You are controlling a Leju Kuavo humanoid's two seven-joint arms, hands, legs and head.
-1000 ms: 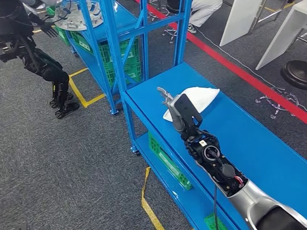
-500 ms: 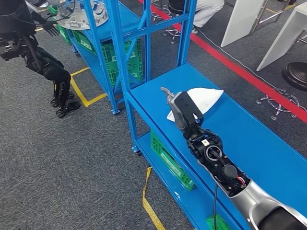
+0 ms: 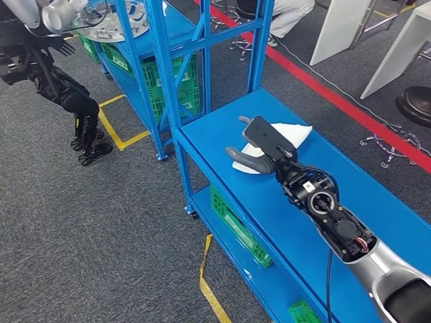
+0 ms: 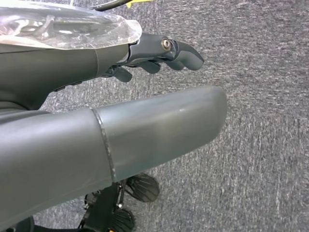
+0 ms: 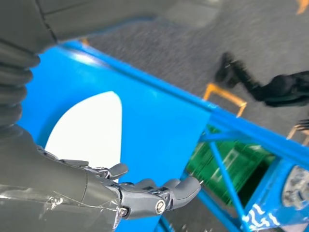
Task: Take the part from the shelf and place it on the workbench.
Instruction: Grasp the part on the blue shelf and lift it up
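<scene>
1 white part (image 3: 285, 138) lies flat on the blue surface (image 3: 355, 195), near its far left end. The right robot hand (image 3: 256, 149) hovers over the part's near edge, fingers spread, holding nothing.

Risk, judged: as the hand pulls clear, a trailing finger could catch the light part and drag it toward the surface edge.

The right wrist view shows the fingers (image 5: 160, 195) apart from the part (image 5: 87, 130); the head view overlaps them. The left wrist view shows the left robot hand (image 4: 153, 72) over carpet, fingers extended, empty.
</scene>
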